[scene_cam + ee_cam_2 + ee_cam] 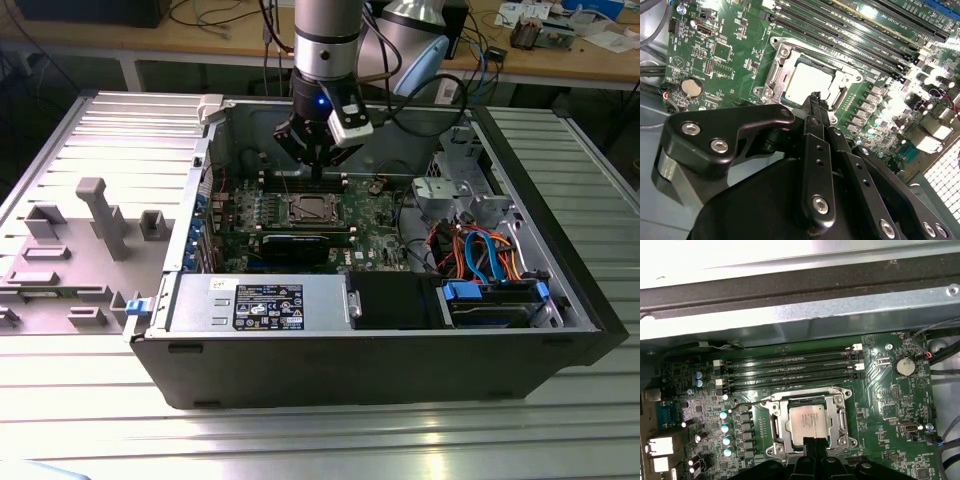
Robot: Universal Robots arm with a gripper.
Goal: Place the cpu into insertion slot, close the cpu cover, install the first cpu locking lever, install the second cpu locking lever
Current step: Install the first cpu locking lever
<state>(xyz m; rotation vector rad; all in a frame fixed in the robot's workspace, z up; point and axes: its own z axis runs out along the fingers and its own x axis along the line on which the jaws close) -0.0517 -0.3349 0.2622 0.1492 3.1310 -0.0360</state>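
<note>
Arm [322, 40] descends near-vertical from 12 o'clock in the exterior view, wrist pointing straight down. Gripper [315, 172] hangs at its lower end, black finger linkages converging toward one tip. In both wrist views the fingers [815, 102] sit pressed together, no gap visible between them, tips empty [812, 442].

One open computer case [400, 370] sits on one ribbed metal bench [300, 440], with one robot arm [325, 40] and its one pincer [315, 165] above one green motherboard [885, 420]. The board carries one insertion slot [842, 390] holding one cpu [807, 421] under one cpu cover [782, 424], several long black memory slots [790, 367] and one coin battery [904, 365]. One black graphics card [297, 246] lies below the socket in the exterior view.
</note>
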